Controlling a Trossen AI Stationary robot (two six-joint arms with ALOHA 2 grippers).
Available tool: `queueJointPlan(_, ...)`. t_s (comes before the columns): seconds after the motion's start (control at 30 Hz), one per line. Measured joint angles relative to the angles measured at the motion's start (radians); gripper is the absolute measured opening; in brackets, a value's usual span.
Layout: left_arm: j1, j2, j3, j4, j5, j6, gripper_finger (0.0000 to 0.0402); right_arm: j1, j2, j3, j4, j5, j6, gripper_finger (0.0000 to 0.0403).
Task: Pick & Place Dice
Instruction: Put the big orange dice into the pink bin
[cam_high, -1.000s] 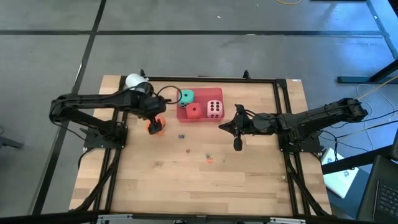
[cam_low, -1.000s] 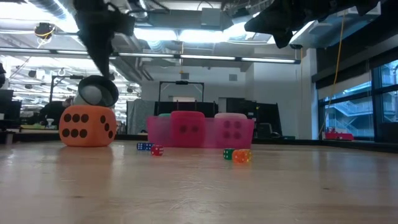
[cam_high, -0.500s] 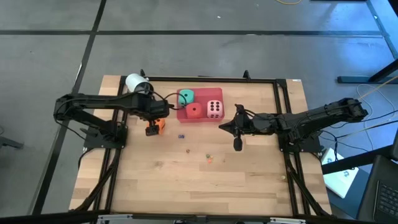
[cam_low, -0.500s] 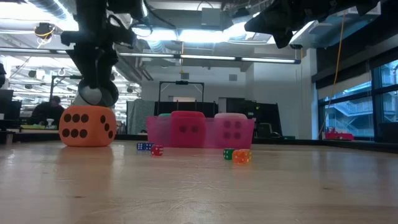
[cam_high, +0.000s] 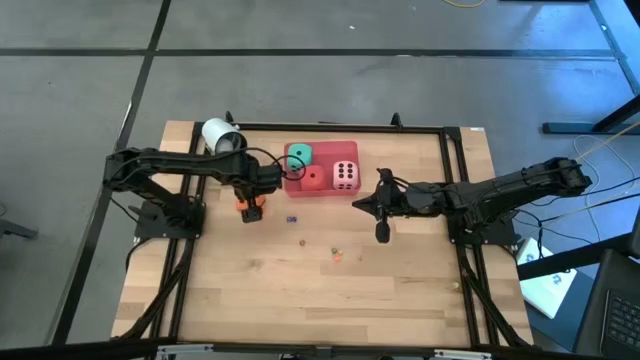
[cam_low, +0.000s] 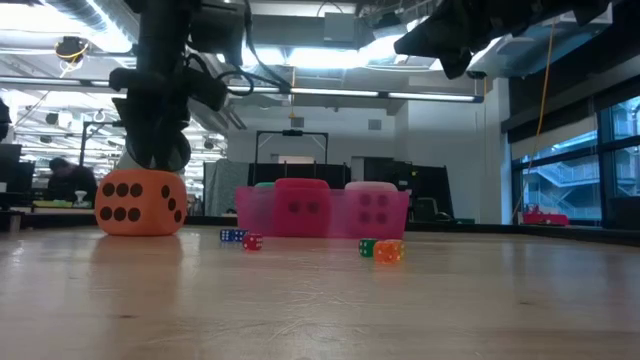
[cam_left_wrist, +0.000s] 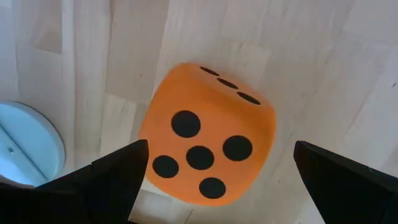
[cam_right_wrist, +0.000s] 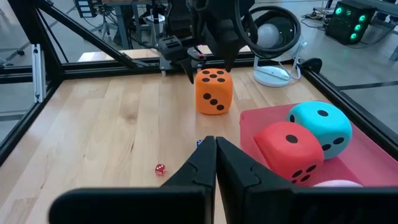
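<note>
We hold our left gripper (cam_left_wrist: 214, 165) wide open, empty, directly above the orange die (cam_left_wrist: 208, 149), ready to straddle it near the surface's (cam_high: 300, 290) far-left corner. Three dice already sit in the pink tray (cam_high: 322, 192). Our right gripper (cam_right_wrist: 216, 158) waits shut, mid-surface.

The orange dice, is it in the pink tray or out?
Out. The orange dice sits on the wooden table, beside the pink tray.

The orange die (cam_left_wrist: 205, 146) sits on the bare wooden surface (cam_high: 300, 290), left of the other three, five pips showing on top. The teal die (cam_right_wrist: 322, 127), red die (cam_right_wrist: 287, 149) and pale pink die (cam_high: 344, 174) sit grouped together, the pink one rightmost.
</note>
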Motion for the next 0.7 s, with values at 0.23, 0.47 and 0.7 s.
queueJointPlan(0.23,0.0,0.0,0.0,-0.004,-0.123,0.177,0.04,0.0,0.0,0.0,-0.016,0.0,0.005,0.0011)
queueJointPlan(0.47,0.021,0.0,0.001,-0.006,-0.088,0.231,0.04,0.0,0.0,0.0,-0.017,0.0,0.013,0.0011)
queueJointPlan(0.7,0.067,0.0,0.001,-0.03,-0.005,0.233,0.04,0.0,0.0,0.0,-0.017,0.0,0.014,0.0011)
